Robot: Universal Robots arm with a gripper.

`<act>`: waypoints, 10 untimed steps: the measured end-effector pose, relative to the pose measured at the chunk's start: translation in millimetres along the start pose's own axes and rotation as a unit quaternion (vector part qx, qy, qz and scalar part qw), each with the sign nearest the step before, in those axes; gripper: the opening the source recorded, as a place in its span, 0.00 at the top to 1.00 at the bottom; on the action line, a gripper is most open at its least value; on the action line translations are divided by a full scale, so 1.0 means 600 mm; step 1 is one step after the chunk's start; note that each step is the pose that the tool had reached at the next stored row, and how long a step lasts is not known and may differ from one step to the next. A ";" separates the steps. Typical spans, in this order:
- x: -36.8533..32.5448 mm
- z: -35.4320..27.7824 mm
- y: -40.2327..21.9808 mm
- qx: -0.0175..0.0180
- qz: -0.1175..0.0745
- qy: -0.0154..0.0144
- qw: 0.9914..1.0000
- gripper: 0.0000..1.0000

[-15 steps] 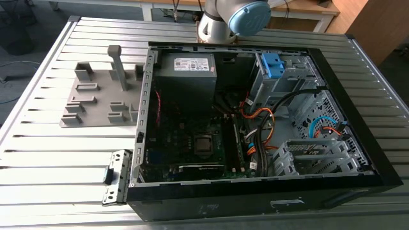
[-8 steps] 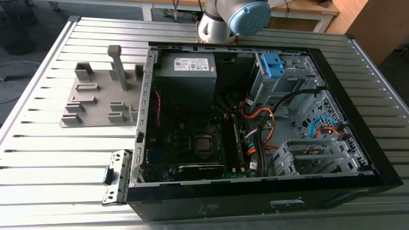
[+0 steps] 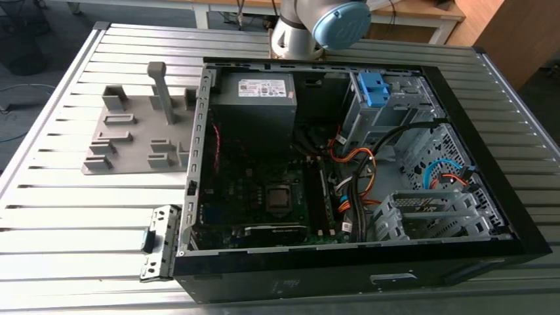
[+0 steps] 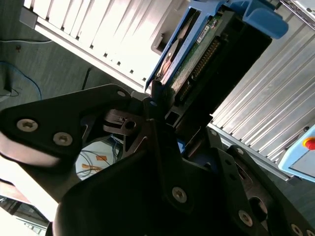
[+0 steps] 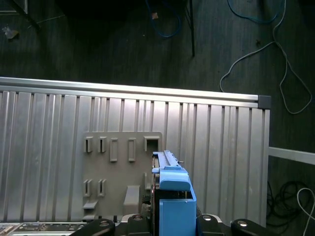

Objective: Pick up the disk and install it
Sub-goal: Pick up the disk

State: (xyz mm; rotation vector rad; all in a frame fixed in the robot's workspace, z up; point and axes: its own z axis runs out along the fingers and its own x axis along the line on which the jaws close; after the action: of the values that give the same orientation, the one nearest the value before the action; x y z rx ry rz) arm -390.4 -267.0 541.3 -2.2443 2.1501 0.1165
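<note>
At the exterior view's left we see a grey fixture plate (image 3: 131, 141) on the slatted table (image 3: 52, 216). To its right lies the open computer case (image 3: 350, 164), with a blue bracket (image 3: 372, 88) in its far drive bay. In the second wrist view the gripper (image 4: 170, 115) is clamped on the disk (image 4: 211, 54), which is held in the air above the table, near the fixture plate.

The disk (image 5: 174, 206) has a bright blue frame, and its face is green in the second wrist view. The table (image 3: 52, 216) is silver with long parallel ribs, and the holder plate (image 3: 131, 141) on it is plain grey. The computer case (image 3: 350, 279) is black, with a blue bracket (image 3: 374, 88) and orange cables (image 3: 355, 157) inside.
</note>
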 end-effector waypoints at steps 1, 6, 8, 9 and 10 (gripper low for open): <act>0.000 -0.001 0.000 0.000 0.000 0.000 1.000 0.64; -0.001 -0.008 0.000 0.000 0.000 0.000 1.000 0.64; -0.001 -0.010 0.000 0.000 0.000 0.000 1.000 0.64; -0.001 -0.011 0.000 0.000 0.000 0.000 1.000 0.64; -0.001 -0.013 0.000 0.000 0.000 0.000 1.000 0.64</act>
State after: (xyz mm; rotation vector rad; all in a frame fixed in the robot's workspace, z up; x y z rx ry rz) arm -390.4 -267.0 549.0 -2.2442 2.1501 0.1165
